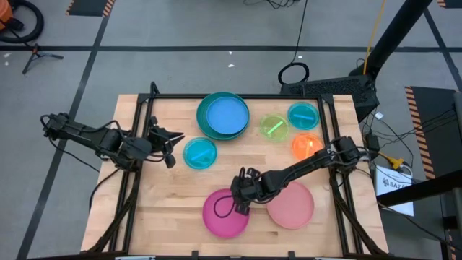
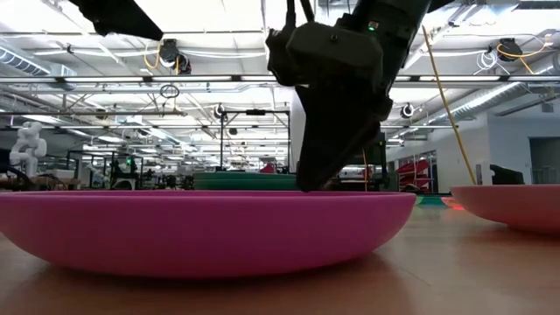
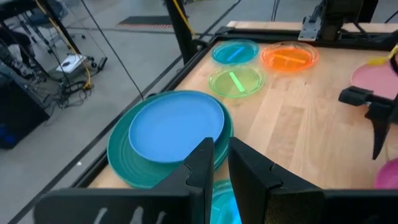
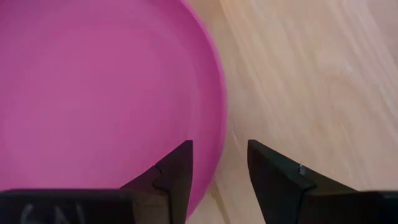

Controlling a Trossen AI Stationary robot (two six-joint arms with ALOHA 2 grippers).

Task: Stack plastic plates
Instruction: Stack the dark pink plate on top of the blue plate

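Note:
A magenta plate [image 1: 220, 217] lies near the table's front edge, with a pale pink plate [image 1: 294, 206] to its right. My right gripper [image 4: 221, 149] is open over the magenta plate's right-hand rim, one finger above the plate's inside and one above the wood. At the back, a blue plate [image 1: 225, 114] rests in a teal plate [image 1: 204, 115]. Small translucent plates lie flat on the wood: cyan [image 1: 200, 153], lime-green [image 1: 273, 128], cyan [image 1: 303, 115] and orange [image 1: 306, 146]. My left gripper [image 3: 221, 146] hovers left of the near cyan plate, a narrow gap between its fingers, holding nothing. My right gripper comes down slanting from the table's right and stands astride the magenta plate's rim [image 4: 217, 121]. In the low view its fingertips [image 2: 313, 182] dip behind the rim. I cannot tell whether they touch the plate, which lies flat on the table.
Dark frame rails [image 1: 137, 123] run along the table's left, right and far edges. Bare wood [image 1: 162, 202] lies left of the magenta plate. The right arm [image 1: 303, 167] stretches across the table between the orange plate and the pale pink one.

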